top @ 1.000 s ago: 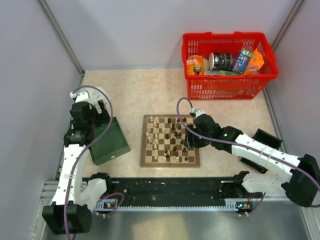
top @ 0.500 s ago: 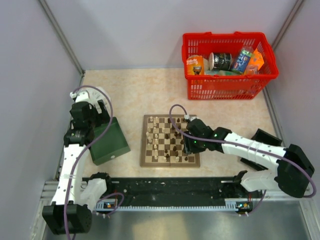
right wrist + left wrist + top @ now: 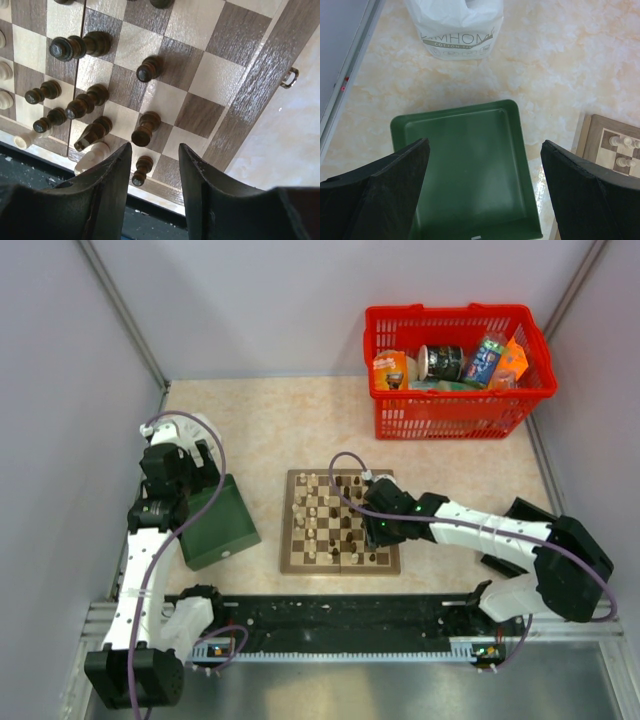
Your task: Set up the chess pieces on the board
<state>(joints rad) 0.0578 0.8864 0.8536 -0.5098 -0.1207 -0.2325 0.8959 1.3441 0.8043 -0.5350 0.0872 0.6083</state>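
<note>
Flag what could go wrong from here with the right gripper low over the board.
1. The right gripper is open with a dark pawn between its fingers, in a crowded corner. One finger is close to a cream piece and might topple it.
2. The pawn stands at the edge of the board; a poor grip could knock it off.

Left arm stood folded at frame left, left claw spread wide; right arm stretched toward centre, right claw narrowly parted.
</note>
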